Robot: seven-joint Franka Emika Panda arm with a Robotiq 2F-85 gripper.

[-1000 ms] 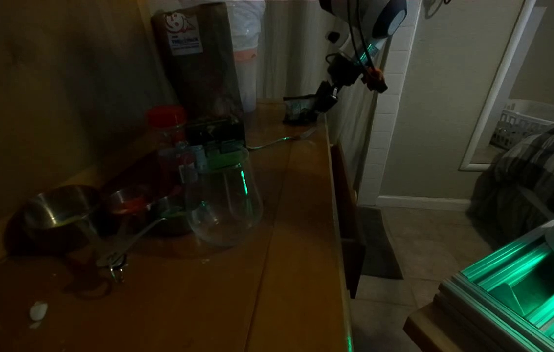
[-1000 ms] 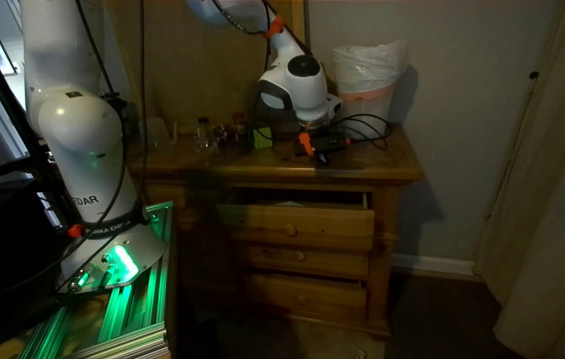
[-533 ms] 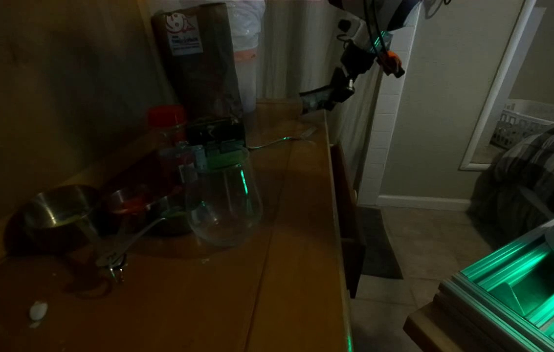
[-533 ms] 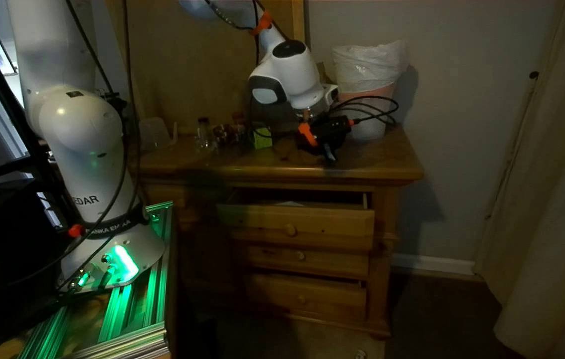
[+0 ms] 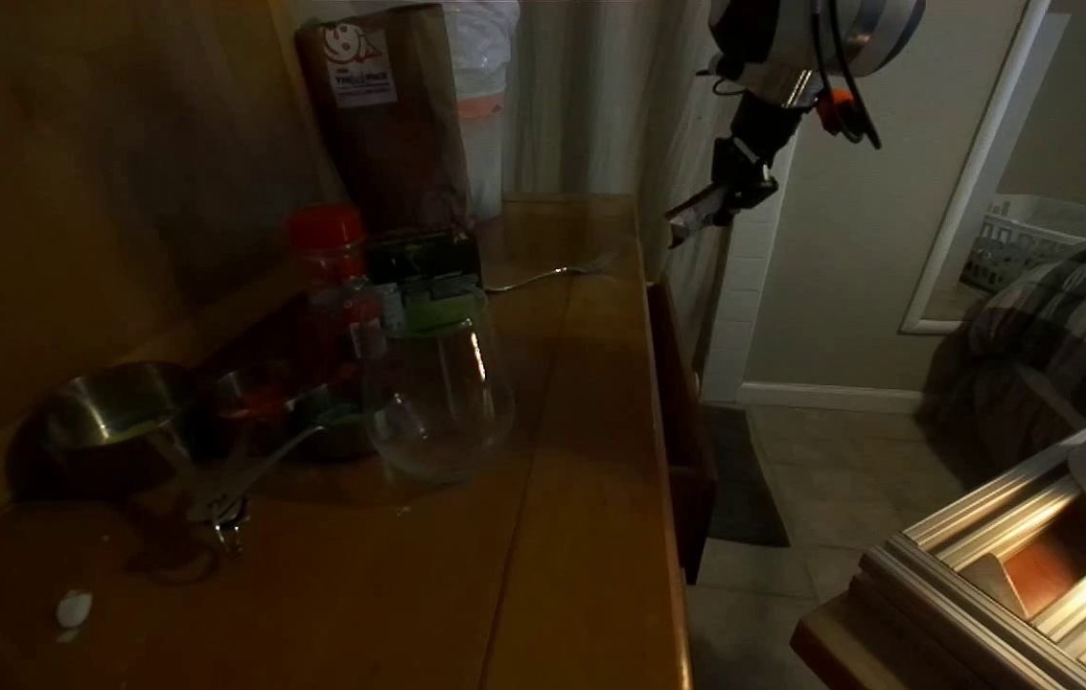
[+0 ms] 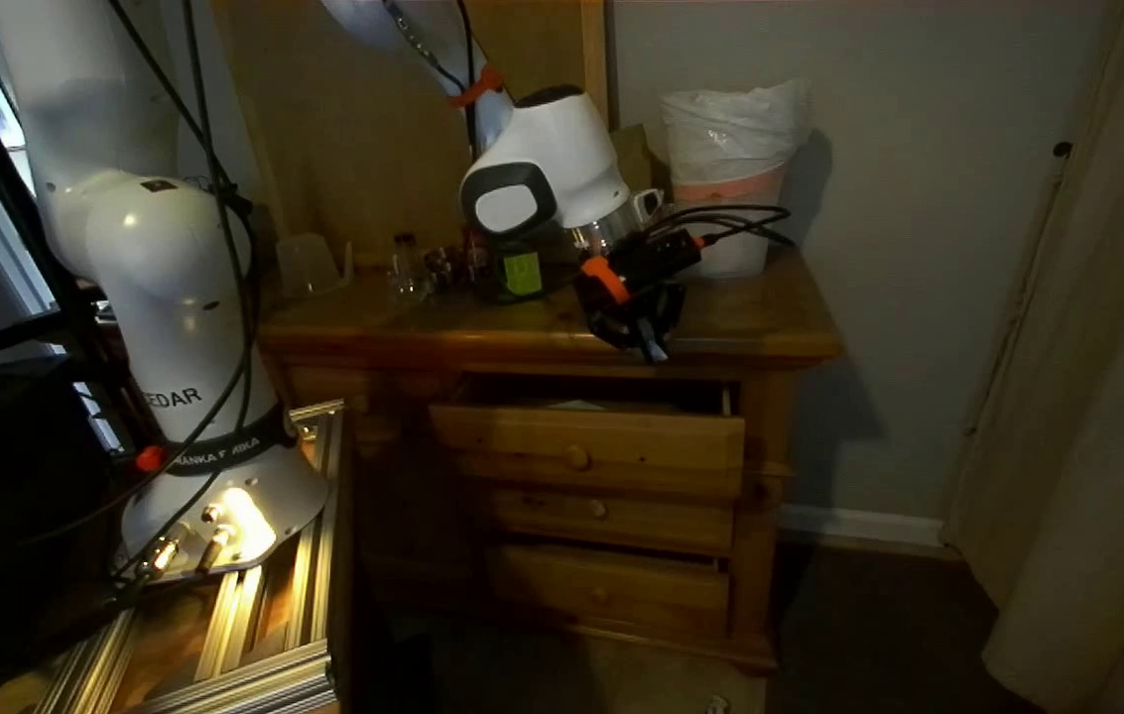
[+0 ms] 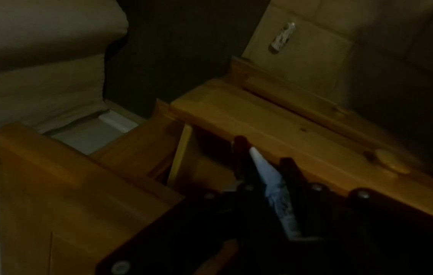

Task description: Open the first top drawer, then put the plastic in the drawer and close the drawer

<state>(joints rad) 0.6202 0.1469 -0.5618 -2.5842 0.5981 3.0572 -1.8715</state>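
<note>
Whitish plastic (image 7: 276,191) between fingers (image 7: 294,177), long axis slanting down toward top drawer (image 6: 589,441).

The fingers (image 7: 295,178) hide part of the plastic (image 7: 273,181) between them.

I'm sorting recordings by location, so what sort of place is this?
Probably a room in a home, though which room is unclear: there is a wooden dresser, a white laundry-style basket and some plaid fabric.
</note>
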